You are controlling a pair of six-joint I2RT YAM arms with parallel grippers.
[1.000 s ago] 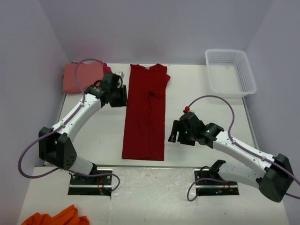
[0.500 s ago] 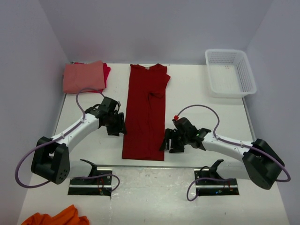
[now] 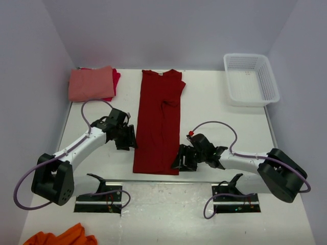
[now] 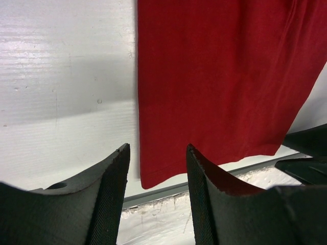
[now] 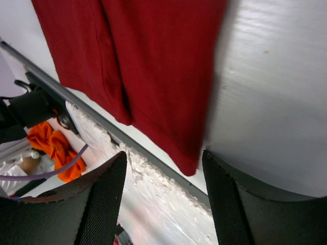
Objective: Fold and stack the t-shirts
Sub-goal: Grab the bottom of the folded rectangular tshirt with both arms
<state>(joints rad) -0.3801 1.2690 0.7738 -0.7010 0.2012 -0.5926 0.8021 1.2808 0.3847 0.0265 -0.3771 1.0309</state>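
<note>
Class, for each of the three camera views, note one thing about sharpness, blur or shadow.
Top external view: even, soft light, everything sharp. Left wrist view: dark red t-shirt crisp, grey shade on the table beside its edge. Right wrist view: the shirt's table-side edge is smeared.

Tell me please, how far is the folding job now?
Done: the salmon-pink t-shirt lies folded on the brighter red t-shirt at the far left corner. In hand: the dark red t-shirt is a long strip; left gripper and right gripper, both open, flank its near hem. Left: fold it shorter and stack it.
</note>
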